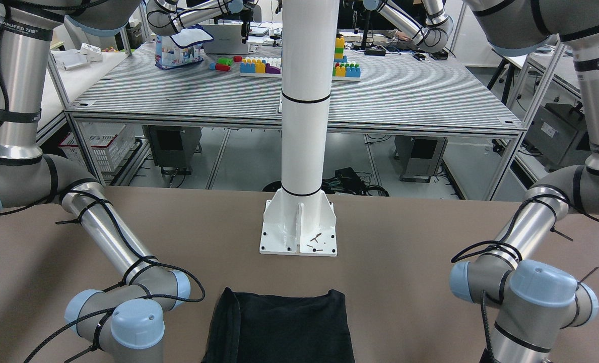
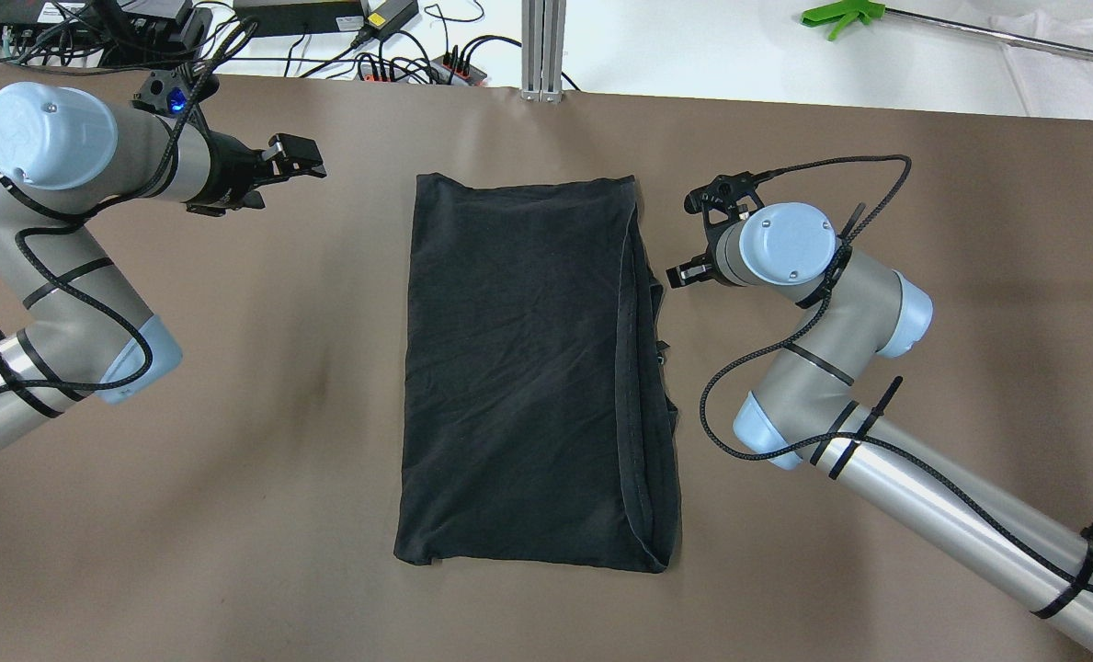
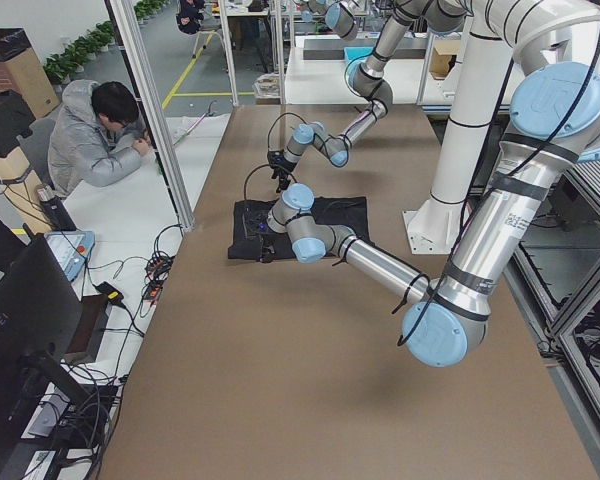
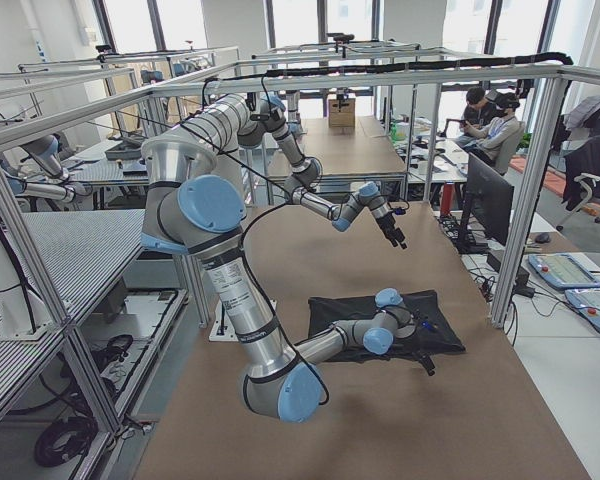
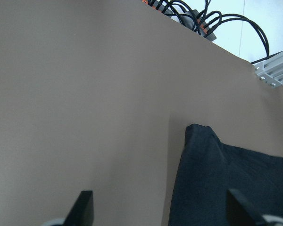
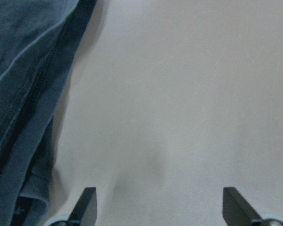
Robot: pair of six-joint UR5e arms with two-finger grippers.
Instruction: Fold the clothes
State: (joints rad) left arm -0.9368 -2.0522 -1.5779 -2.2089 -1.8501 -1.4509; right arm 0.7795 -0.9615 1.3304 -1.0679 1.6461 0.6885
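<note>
A folded black cloth (image 2: 528,368) is laid on the bench (image 2: 233,478), flanked by the left gripper (image 5: 160,209) and right gripper (image 6: 158,207), jaws spread wide, empty.

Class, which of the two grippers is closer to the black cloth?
The right gripper, just beside the layered long edge of the cloth; the left gripper is clearly farther off, toward a corner.

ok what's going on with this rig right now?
Two-arm cloth folding, with nothing gripped at this moment. The black cloth lies flat on the brown table as a long rectangle, its layered hemmed edges along the side nearest the right arm. The left gripper is open, off the cloth's far corner on its own side. The right gripper is open over bare table just beside the hemmed edge.
</note>
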